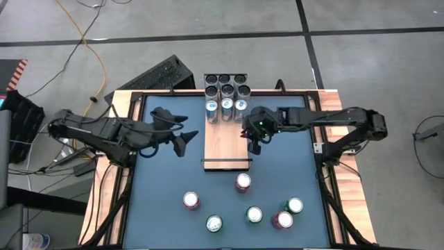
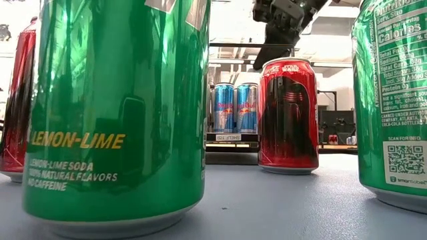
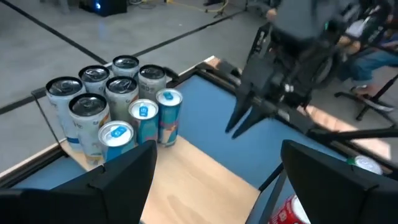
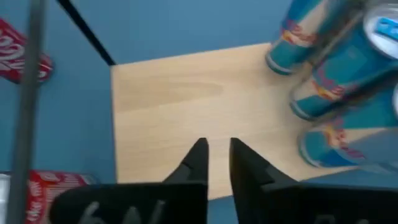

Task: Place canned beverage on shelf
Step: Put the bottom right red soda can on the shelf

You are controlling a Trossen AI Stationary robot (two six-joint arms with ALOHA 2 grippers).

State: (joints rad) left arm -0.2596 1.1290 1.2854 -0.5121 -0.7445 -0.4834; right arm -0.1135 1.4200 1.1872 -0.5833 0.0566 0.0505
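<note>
The shelf (image 1: 225, 142) is a pale wood plank lying on the blue table, with a black wire rail at its near end (image 1: 225, 165). Three blue cans (image 1: 226, 106) stand on its far end, and several grey cans (image 1: 226, 85) stand behind them. Loose cans stand near the table's front edge, among them a red one (image 1: 243, 182) just off the shelf's near end. My left gripper (image 1: 186, 132) hovers open and empty left of the shelf. My right gripper (image 4: 216, 152) hangs shut and empty over the shelf's right edge, slanting down.
Two more red cans (image 1: 191, 201) (image 1: 282, 220), green cans (image 1: 254, 214) (image 1: 295, 205) and a pale-topped can (image 1: 214, 223) stand at the front. In the low view a green lemon-lime can (image 2: 117, 113) fills the foreground. The shelf's near half (image 3: 186, 186) is bare wood.
</note>
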